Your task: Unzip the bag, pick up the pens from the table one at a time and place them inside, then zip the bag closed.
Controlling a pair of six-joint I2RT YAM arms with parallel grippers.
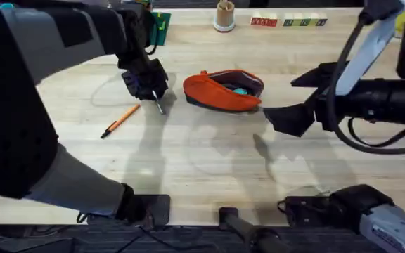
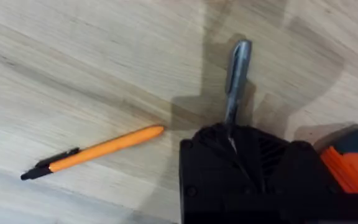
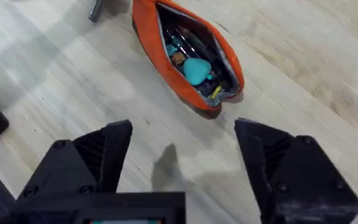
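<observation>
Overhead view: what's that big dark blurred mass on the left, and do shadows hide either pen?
Overhead: the mass is the left arm close under the camera; the slim orange pen lies in plain light. Left wrist: shadow surrounds the thin grey pen held by the left gripper, yet it stays readable against the pale wooden table.

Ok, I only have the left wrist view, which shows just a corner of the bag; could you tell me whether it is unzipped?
Observer: Yes, the bag gapes open along its top, with a teal item among its contents.
Operator: Thank you. Where is the right gripper?
Observer: The right gripper hovers open beside the bag, not touching it.
Operator: And is anything between my pen and the bag?
Observer: No; overhead, just bare table separates the grey pen from the bag.
</observation>
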